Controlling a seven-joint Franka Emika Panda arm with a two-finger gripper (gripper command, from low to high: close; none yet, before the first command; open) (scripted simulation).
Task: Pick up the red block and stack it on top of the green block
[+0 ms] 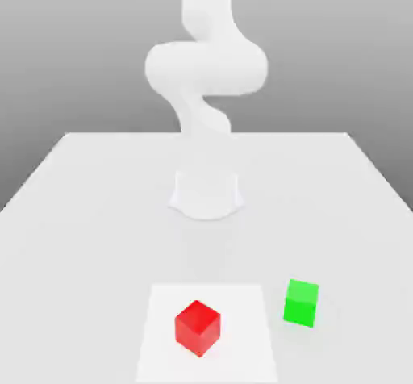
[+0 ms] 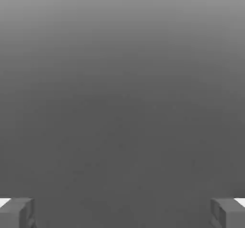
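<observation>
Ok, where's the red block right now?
In the exterior view the red block sits on the table near the front edge, on a lighter square patch, with the green block apart on its right.

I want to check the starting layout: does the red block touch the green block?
Apart. In the exterior view, the red block and the green block sit on the table with a plain strip of bare surface between them.
</observation>
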